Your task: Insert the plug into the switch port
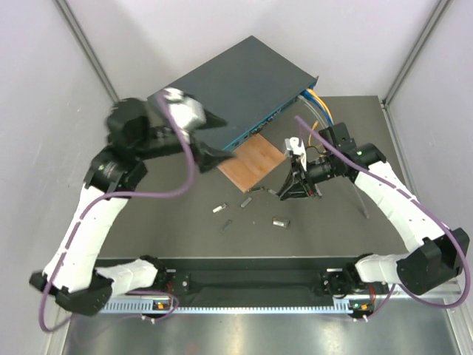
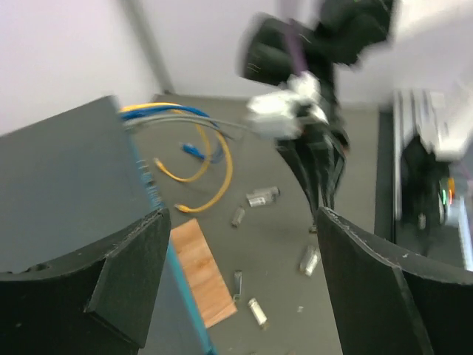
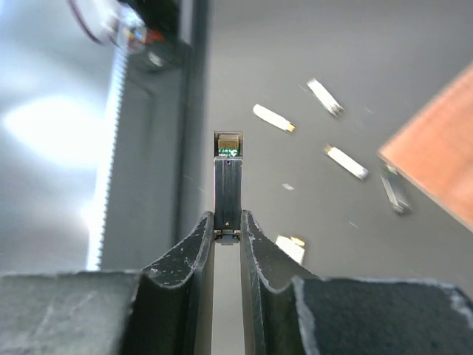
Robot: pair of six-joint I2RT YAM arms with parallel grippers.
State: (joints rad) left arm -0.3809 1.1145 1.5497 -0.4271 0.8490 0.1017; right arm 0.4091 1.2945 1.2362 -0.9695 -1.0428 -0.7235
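Left arm (image 1: 89, 214): lifted high and bent, reaching over the front edge of the switch (image 1: 236, 85).
Left end effector (image 1: 224, 138): wide open, holding nothing.
Right arm (image 1: 392, 196): stretched in low over the table (image 1: 325, 244).
Right end effector (image 3: 228, 222): clenched on the plug (image 3: 228, 181).
Plug: held above the table, apart from the switch.
Switch: at the back of the table, sockets facing the wooden square (image 1: 251, 163).
Left wrist and top external views: yellow cables (image 2: 214, 170) curl beside the switch.
Right wrist view only: the plug tip sticks out past the fingers.

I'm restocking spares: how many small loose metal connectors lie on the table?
7: two connectors in front of the wooden square, two by its near corner, three around the right gripper. Others may be hidden behind the arms.
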